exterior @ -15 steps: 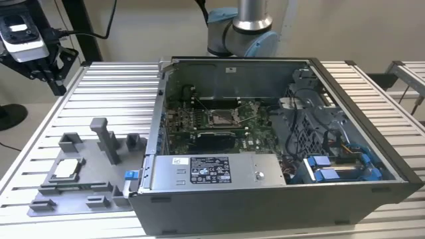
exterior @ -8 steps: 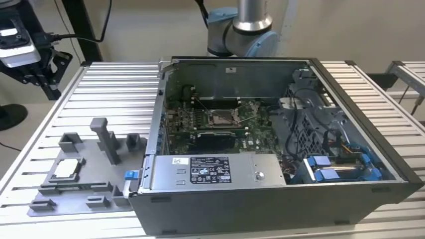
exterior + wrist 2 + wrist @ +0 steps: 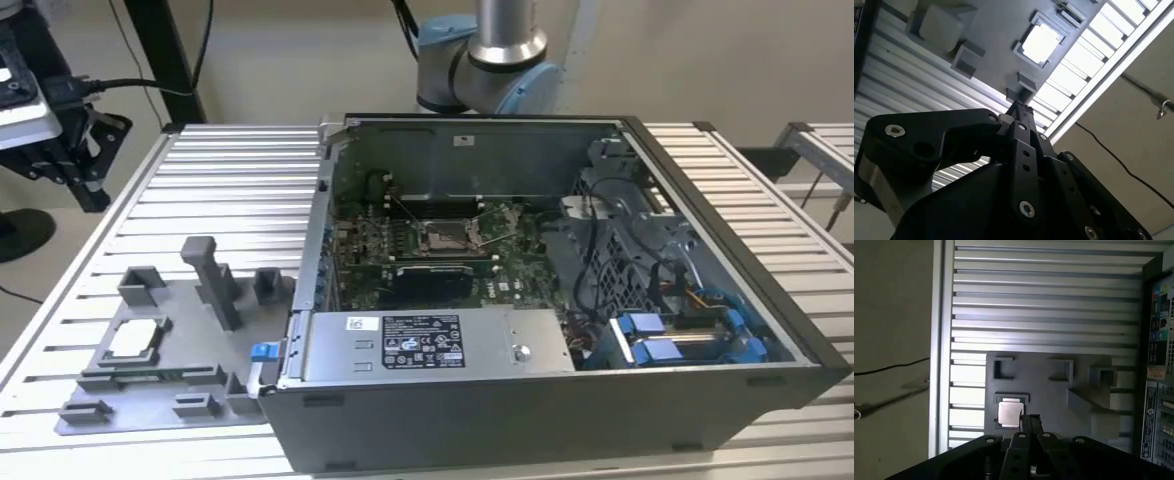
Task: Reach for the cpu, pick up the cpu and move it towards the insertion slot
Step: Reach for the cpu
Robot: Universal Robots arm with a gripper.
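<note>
**Black linkage gripper hovering, clamped shut, empty**

It points down above the grey plastic tray, fingertips pressed together and touching nothing. The small flat square silvery-topped cpu lies in its tray pocket, near the tips. The tray rests on the ribbed aluminium table. Farther off, the square silver-framed insertion slot sits inside the open grey computer case. The silver arm tube stands upright behind it.

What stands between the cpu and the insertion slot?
Between cpu and insertion slot: the tray's upright post and the case's side wall, in the exterior view.
</note>
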